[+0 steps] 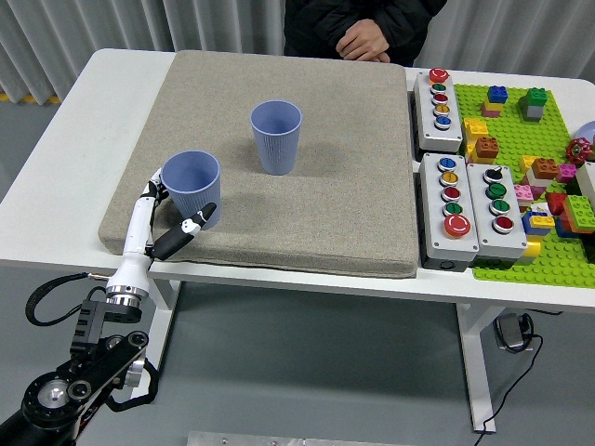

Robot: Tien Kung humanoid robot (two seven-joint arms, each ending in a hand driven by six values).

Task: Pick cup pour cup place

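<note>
Two blue ribbed cups stand upright on the grey mat [307, 195]: one near the mat's front left corner [191, 184], one further back towards the middle [276, 136]. My left hand [177, 216], white with black fingertips, comes in from the lower left and sits low at the near cup's base. Its thumb [198, 221] lies in front of the cup on the right and its other fingers [149, 189] on the cup's left side. The fingers are spread, not closed on the cup. The cups' contents cannot be seen.
A person stands at the far side with hands [364, 42] clasped at the table edge. Three grey button boxes [448, 212] lie right of the mat. A green baseplate [521, 139] with several toy bricks fills the table's right end.
</note>
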